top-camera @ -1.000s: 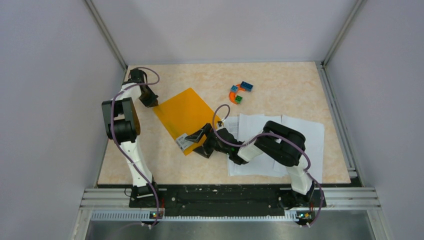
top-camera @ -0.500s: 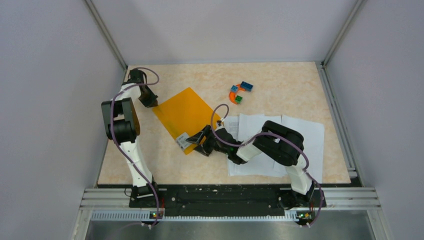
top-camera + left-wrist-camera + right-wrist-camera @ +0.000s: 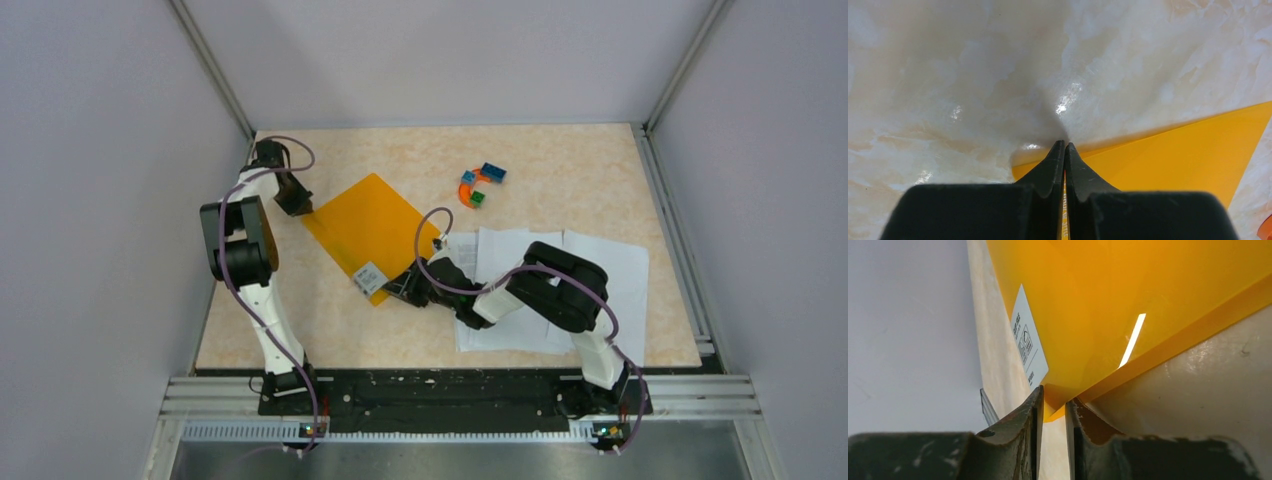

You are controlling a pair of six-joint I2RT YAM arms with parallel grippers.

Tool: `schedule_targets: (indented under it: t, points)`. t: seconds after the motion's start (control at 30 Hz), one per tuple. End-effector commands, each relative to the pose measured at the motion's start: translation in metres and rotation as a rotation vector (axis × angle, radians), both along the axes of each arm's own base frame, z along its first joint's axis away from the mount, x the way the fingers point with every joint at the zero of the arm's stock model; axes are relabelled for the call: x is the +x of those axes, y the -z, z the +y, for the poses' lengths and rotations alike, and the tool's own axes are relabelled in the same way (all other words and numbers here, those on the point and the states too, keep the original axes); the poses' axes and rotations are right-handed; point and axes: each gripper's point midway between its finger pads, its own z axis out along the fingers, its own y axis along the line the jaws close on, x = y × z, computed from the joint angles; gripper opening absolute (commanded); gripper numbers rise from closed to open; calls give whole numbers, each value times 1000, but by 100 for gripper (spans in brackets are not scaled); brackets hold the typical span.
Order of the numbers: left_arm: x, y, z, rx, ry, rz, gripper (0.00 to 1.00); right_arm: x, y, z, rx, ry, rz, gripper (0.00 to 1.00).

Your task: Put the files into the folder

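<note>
The left gripper (image 3: 1064,146) is seen closed on the far-left corner of the folder (image 3: 1178,155), probably so that the folder is pinned against sliding. The right gripper (image 3: 1053,396) is set at the opposite, near corner, jaws almost together with the orange corner tip caught between them. A grip on the cover for opening is judged likely, though which layer is held cannot be told. The folder lies shut or nearly so on the counter (image 3: 330,330), left of centre, with its white label (image 3: 1029,347) just beside the right gripper. The files (image 3: 630,290) are spread on the right side, partly under the right arm, none inside yet. Counted: one folder, two grippers, at least three overlapping files (exact number not readable), about four small toy pieces (image 3: 478,185) at the far middle.
</note>
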Motion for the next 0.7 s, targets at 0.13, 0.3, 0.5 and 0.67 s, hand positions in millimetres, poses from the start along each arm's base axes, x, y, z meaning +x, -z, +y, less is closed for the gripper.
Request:
schedule_targets:
  t: [0.13, 0.3, 0.5, 0.67]
  points:
    - [-28, -3, -13, -57, 14, 73, 6, 17, -60, 9, 27, 20, -225, 9]
    - [-25, -16, -10, -58, 8, 46, 12, 17, -73, 8, -25, 17, -318, 0]
    - [-20, -59, -2, -37, -28, -22, 43, 11, -91, 16, -156, -20, -509, 0]
    - [-25, -111, 7, 6, -118, -91, 66, 3, -106, 25, -293, -54, -689, 0]
